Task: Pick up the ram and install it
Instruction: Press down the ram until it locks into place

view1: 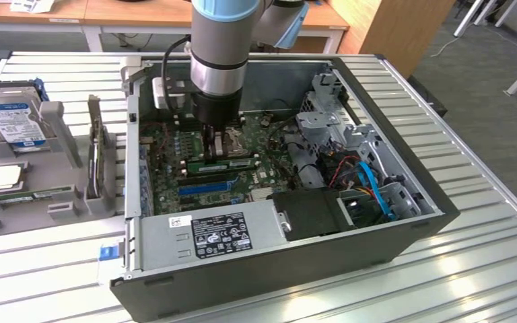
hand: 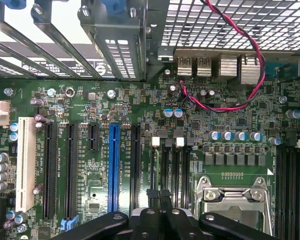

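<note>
In the exterior view, the arm is seen reaching down into the open computer case at the centre of the frame, with the pincer lowered over the motherboard just above the middle. A ram is seen lying flat among the slots directly below the pincer; whether it is seated fully cannot be told. Another slim green stick rests in the grey holder on the table at the left edge, below the hard drive. In the wrist view, the pincer is shown clenched at the bottom centre, fingertips pressed together over the dark slots beside the processor socket; nothing is seen gripped between them. It is judged that pressing should be done squarely along the slot, with even force, so that the stick is not tilted and the latches are engaged.
</note>
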Controlling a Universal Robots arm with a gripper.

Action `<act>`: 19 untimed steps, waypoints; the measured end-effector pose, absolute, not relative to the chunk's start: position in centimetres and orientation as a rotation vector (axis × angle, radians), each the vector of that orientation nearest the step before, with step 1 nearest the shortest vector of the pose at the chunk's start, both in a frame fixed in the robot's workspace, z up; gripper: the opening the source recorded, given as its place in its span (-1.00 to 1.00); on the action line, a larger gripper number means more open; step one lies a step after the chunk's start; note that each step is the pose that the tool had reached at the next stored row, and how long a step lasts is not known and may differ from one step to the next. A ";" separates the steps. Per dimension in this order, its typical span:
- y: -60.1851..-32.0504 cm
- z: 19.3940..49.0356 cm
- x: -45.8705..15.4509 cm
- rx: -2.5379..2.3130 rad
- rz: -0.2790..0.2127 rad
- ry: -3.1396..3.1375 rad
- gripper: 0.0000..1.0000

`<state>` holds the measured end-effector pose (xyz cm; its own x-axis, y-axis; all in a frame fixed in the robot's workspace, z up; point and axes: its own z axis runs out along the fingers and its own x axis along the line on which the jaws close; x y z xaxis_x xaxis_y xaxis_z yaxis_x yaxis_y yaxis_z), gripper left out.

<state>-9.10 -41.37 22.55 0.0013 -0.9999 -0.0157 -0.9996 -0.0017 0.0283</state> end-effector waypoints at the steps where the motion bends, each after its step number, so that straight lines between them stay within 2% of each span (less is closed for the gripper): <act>1: -41.4 22.5 -9.1 2.217 -0.049 -2.213 -0.80; 19: -41.4 22.4 -9.1 2.217 -0.049 -2.213 -0.80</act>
<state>-9.10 -41.37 22.41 0.0013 -0.9999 -0.0157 -0.9996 -0.0018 0.0283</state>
